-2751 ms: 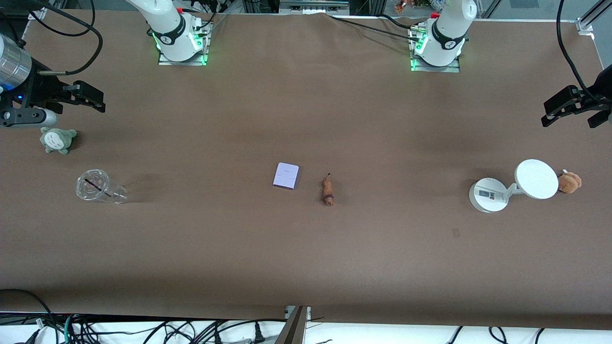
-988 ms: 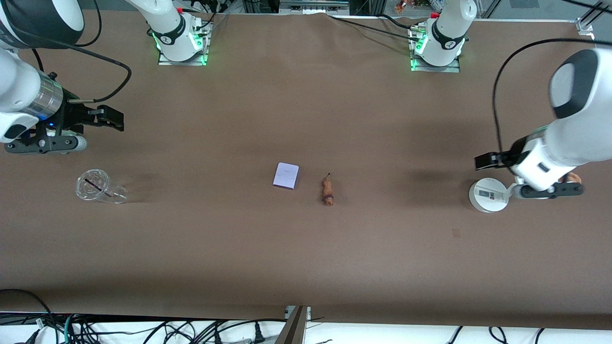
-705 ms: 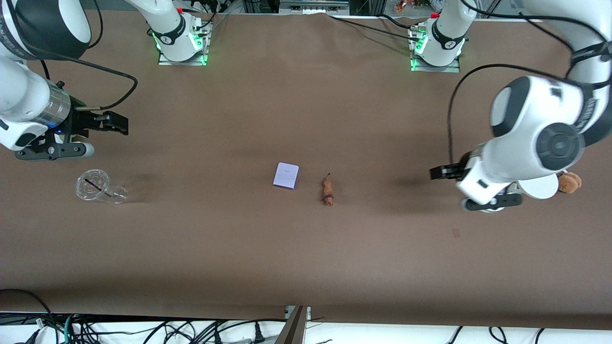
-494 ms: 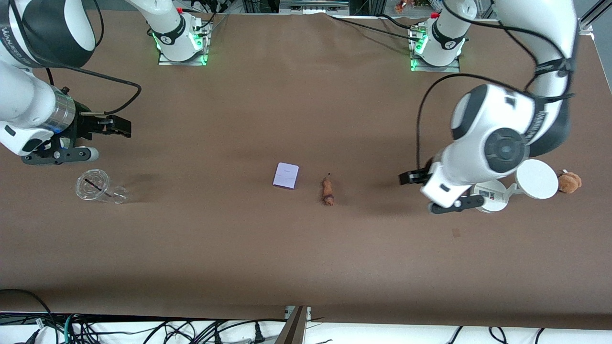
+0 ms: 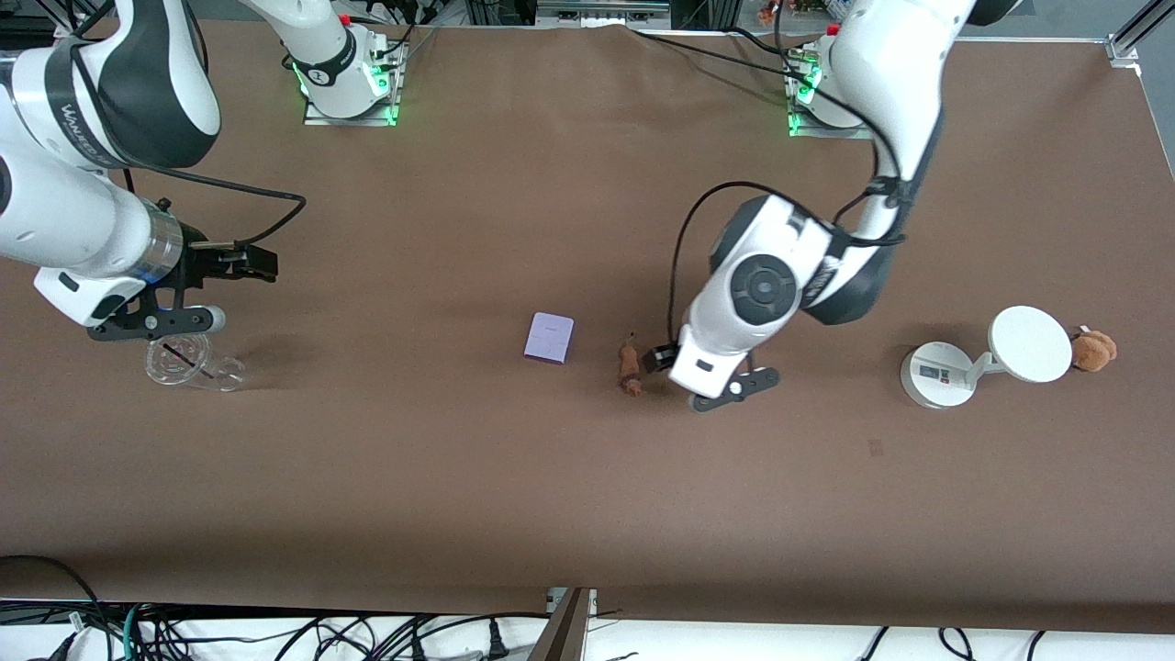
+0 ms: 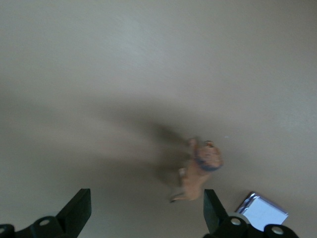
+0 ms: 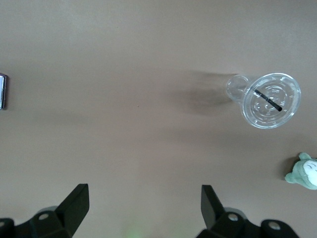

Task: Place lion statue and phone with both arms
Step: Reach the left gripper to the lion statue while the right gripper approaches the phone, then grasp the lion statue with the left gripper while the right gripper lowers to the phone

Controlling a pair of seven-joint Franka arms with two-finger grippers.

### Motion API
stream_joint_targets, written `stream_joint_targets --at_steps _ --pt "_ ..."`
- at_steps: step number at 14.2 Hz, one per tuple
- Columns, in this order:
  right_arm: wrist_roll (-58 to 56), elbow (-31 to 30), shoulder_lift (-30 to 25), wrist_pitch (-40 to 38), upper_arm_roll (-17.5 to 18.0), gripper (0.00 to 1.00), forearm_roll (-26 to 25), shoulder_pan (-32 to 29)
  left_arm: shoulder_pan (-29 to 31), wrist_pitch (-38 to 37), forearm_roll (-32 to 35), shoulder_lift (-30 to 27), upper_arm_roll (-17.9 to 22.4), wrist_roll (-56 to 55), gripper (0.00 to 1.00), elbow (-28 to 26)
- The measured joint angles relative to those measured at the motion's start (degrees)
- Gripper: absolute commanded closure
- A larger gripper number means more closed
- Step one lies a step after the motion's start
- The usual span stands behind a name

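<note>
Swinging in from its end of the surface, the left end effector point(image 5: 663, 356) now hangs just beside the lion statue point(image 5: 630, 366), fingers spread wide and empty. Its wrist view shows the lion statue lying between the open fingers, slightly ahead. The right end effector point(image 5: 260, 265), also open, has edged toward the phone point(image 5: 549, 338) but remains well apart from it. Both pickups look yet to come.

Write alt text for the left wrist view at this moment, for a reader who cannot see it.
The open left gripper hangs over the brown table, its two dark fingertips wide apart, with the small reddish-brown lion statue on the table between them. A corner of the pale-lavender phone lies beside the lion statue.
</note>
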Motion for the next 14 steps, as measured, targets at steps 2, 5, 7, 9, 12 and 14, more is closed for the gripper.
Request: stream_joint_targets --at_steps 2,5,7,9,12,14 --pt "0.0 0.0 0.8 0.6 0.0 0.00 0.0 0.0 -2.9 3.5 0.0 2.9 0.0 -3.4 0.00 0.7" --pt "0.0 0.0 2.6 2.3 0.0 0.00 0.1 0.5 -5.7 6.5 0.0 6.0 0.2 -5.4 0.00 2.0" --pt "0.1 0.0 3.8 3.7 0.0 0.00 0.3 1.3 -5.8 7.1 0.0 7.0 0.3 -5.6 0.00 2.3" --pt "0.6 0.0 4.9 4.5 0.0 0.00 1.3 2.2 -5.8 7.7 0.0 8.1 0.8 -5.6 0.00 2.4" --pt "1.7 0.0 6.3 5.6 0.0 0.00 1.9 3.0 -5.8 9.2 0.0 9.5 1.0 -5.6 0.14 2.6" --pt "3.5 0.0 6.8 6.3 0.1 0.00 2.8 3.9 -5.8 9.4 0.0 9.9 1.0 -5.5 0.53 2.6"
